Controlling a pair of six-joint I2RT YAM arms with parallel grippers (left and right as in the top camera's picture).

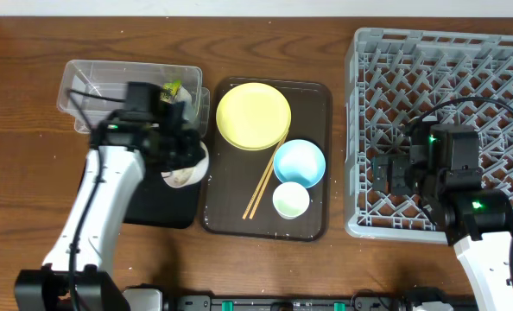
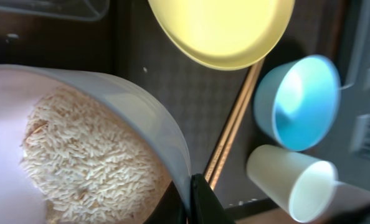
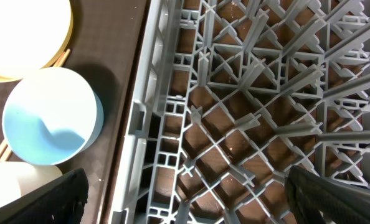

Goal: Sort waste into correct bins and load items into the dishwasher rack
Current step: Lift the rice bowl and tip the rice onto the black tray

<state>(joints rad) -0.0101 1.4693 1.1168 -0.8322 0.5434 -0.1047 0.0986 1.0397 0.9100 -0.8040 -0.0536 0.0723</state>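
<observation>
My left gripper (image 1: 180, 154) is shut on the rim of the white bowl with pinkish outside (image 1: 186, 175) and holds it over the right end of the black tray (image 1: 163, 212). In the left wrist view the fingers (image 2: 194, 200) pinch the bowl's rim (image 2: 154, 118), and white rice (image 2: 85, 158) lies inside. The yellow-green wrapper packet (image 1: 172, 89) lies in the clear tub (image 1: 110, 79). The yellow plate (image 1: 253, 115), blue bowl (image 1: 300, 161), small cup (image 1: 291, 200) and chopsticks (image 1: 265, 177) are on the brown tray. My right gripper (image 1: 393, 173) is open and empty over the grey rack (image 1: 446, 78). The tissue is in the clear tub.
The brown serving tray (image 1: 313, 99) lies between the bins and the rack. The right wrist view shows the rack's left wall (image 3: 141, 124) and lattice floor, with the blue bowl (image 3: 51, 118) just beyond it. My left arm hides part of the tub and the black tray.
</observation>
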